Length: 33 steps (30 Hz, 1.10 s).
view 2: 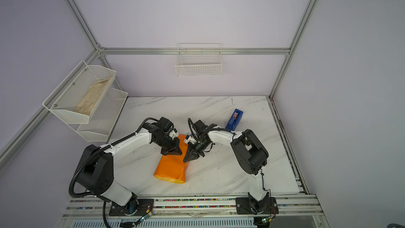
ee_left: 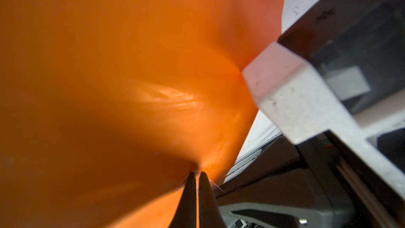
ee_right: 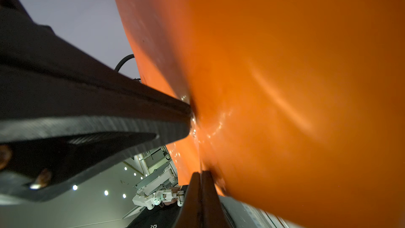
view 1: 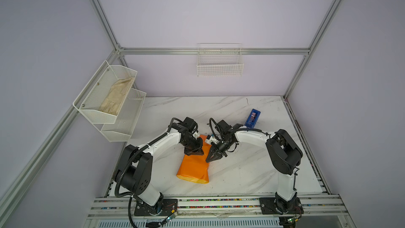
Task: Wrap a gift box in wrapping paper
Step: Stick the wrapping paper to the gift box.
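The left arm (view 1: 163,142) and the right arm (view 1: 249,136) are built alike, with glossy white link shells between bulky matt black joint housings. A ribbed black conduit (view 1: 122,173) runs along the left arm, and a thinner black cable (view 1: 294,178) runs down the right one. The left shoulder housing has a cluster of small round holes (view 1: 142,185). Each arm is bolted to a black base plate (view 1: 142,211) on the near rail. The left gripper (view 1: 202,153) and right gripper (view 1: 207,161) are black wedges tapering to narrow tips. In the right wrist view, a black finger (ee_right: 87,126) shows fine ribbing and brass-coloured screws (ee_right: 42,178).
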Motion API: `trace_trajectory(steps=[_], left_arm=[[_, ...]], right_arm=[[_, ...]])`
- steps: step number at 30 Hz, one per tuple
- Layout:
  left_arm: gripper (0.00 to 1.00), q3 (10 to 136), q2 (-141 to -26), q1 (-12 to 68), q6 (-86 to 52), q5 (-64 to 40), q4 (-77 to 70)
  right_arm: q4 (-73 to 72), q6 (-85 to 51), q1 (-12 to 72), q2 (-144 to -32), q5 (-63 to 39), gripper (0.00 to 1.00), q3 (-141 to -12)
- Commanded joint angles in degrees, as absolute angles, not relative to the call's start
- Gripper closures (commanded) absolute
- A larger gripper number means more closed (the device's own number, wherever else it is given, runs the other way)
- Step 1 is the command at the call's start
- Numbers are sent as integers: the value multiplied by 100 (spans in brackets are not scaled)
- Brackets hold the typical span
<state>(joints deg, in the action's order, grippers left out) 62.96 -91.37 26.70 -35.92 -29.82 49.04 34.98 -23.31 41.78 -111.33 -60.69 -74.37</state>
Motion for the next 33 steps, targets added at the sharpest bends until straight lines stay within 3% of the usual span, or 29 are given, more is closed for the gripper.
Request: trace_trajectory(steps=[1,15,18,24,27,33], left_arm=[[92,5955,-9280,2703,-3564,-2474,5157],[93,6012,-9377,2671,-3507,-2312,5308],[93,6037,-9394,2669,-3491,-2334,5315],[93,6091,-9428,2665,-3454,-2345,5335],[93,6099,-9438,2669,-3445,-2343,5335],[93,6098,-9431,2671,-3440,-2334,5343]], right_arm=[[3534,-2416,4162,-11004,-5648,78,-7451],[3853,-2590,4083,-10041,-5312,71,-6731],[4084,-2766,3998,-9740,-4768,71,-6681],[4183,-2996,3984,-9518,-4223,87,-7189],[3265,-3635,4064,-9496,-4447,99,-7063],[2080,-4264,4470,-10068,-4654,100,-7137]])
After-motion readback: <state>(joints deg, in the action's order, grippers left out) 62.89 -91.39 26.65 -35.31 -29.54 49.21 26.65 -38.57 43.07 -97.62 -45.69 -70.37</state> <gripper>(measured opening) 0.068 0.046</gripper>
